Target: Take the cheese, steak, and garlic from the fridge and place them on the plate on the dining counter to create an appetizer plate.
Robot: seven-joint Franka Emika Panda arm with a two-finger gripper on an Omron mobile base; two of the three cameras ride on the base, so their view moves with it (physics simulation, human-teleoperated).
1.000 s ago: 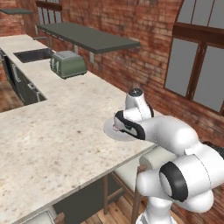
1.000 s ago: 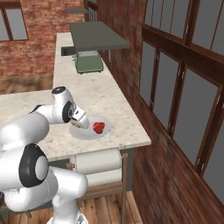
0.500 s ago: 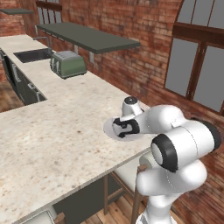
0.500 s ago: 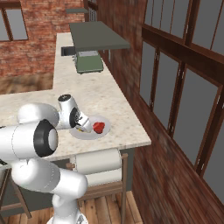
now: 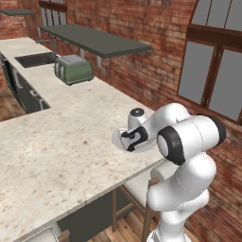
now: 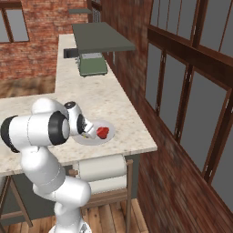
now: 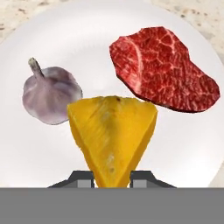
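Hand view: gripper [image 7: 112, 177] clamped on cheese [image 7: 113, 135] wedge's narrow tip, frame centre-bottom, over plate [image 7: 87, 26] w/ garlic [image 7: 50, 94] at left & steak [image 7: 164, 70] upper right (cheese prob. light, stiff, slightly slick, so grip flat sides).

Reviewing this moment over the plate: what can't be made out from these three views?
- Whether the cheese touches the plate: hand view, the wedge hides its own underside.
- Fingers: hand view, on either side of the cheese's narrow tip and cut by the bottom band.
- Garlic in the base views: the arm hides it.
- Steak: right base view, too small for detail.
- Gripper: left base view, the hand hides its tips.
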